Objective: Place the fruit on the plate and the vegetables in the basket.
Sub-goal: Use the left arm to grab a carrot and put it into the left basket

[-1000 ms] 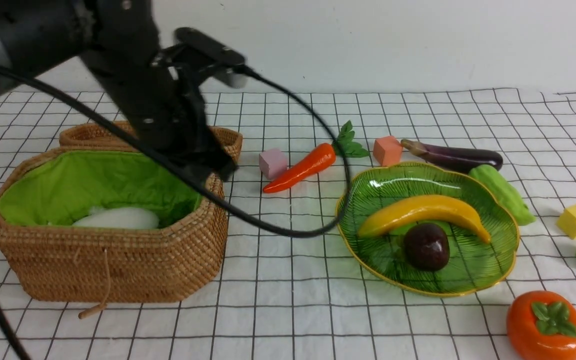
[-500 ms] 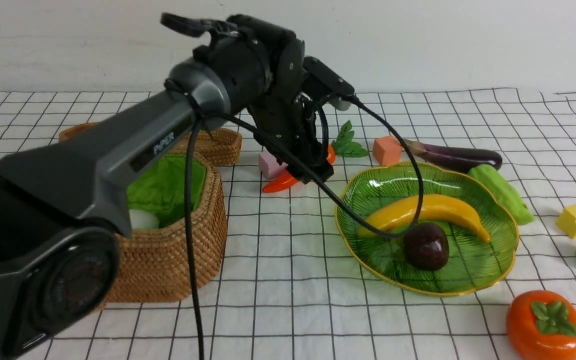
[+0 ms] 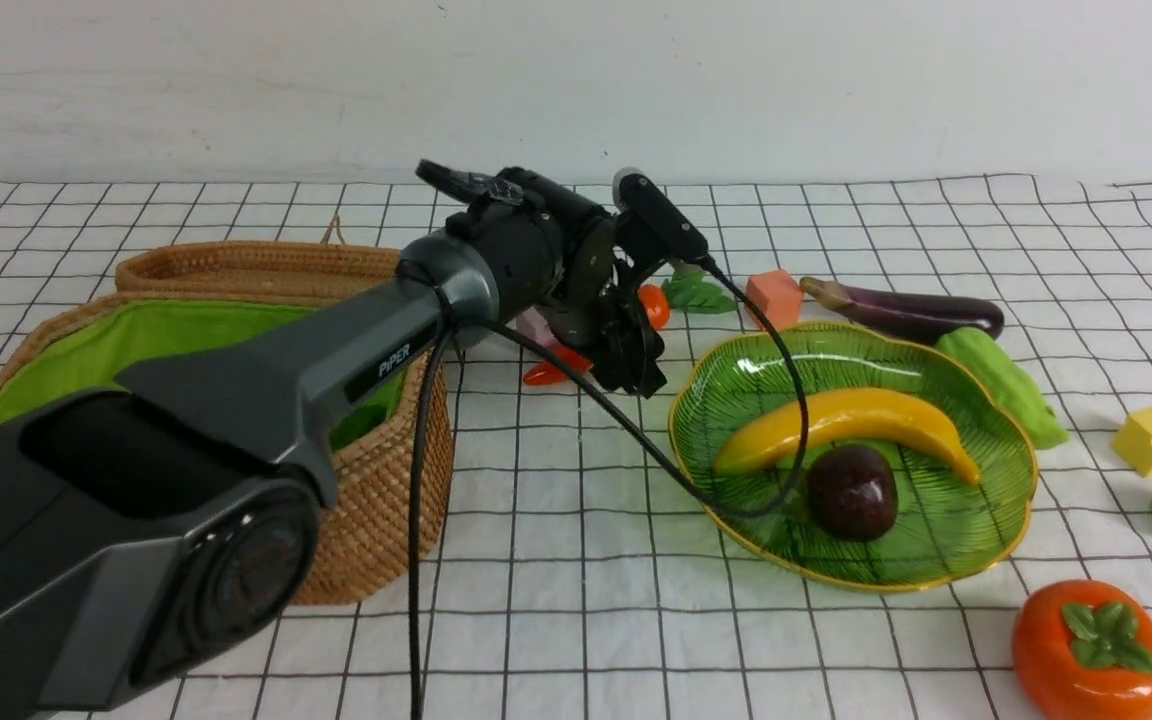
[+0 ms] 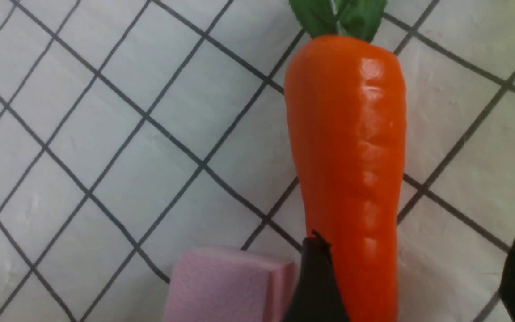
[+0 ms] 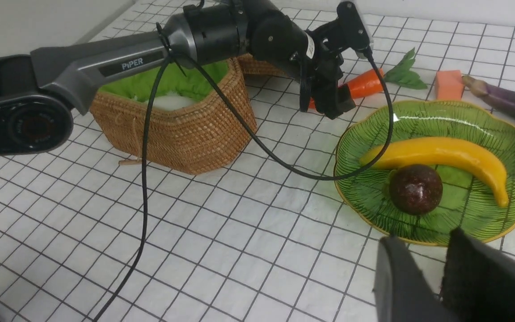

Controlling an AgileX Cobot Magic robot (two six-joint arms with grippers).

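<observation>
White gridded cloth (image 3: 576, 620) | left pincer (image 4: 414, 273): spread wide, carrot (image 4: 351, 147) between fingers | right pincer (image 5: 423, 268): fingers slightly apart

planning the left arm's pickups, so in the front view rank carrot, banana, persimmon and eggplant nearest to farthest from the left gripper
1. Carrot, right at the left gripper
2. Banana and eggplant, rightward: too close to call
3. Persimmon, near right corner
</observation>
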